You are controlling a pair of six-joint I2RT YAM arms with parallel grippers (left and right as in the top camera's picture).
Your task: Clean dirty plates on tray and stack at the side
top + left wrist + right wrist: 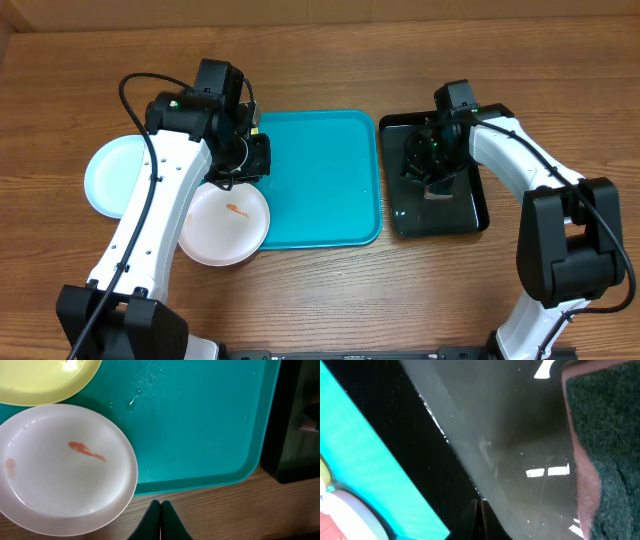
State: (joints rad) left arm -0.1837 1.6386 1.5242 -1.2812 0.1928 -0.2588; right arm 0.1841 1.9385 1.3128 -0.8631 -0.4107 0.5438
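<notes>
The turquoise tray lies mid-table. A white plate with an orange smear overhangs the tray's front-left corner. The edge of a yellow-green plate shows just beyond the white one in the left wrist view; overhead, my left arm hides it. A pale blue plate rests on the table left of the tray. My left gripper is shut and empty, high above the turquoise tray. My right gripper is shut and empty over the black tray.
The glossy black tray holds a film of water. A sponge with a dark green face and pink body lies in it, right of my right gripper. Water drops dot the turquoise tray.
</notes>
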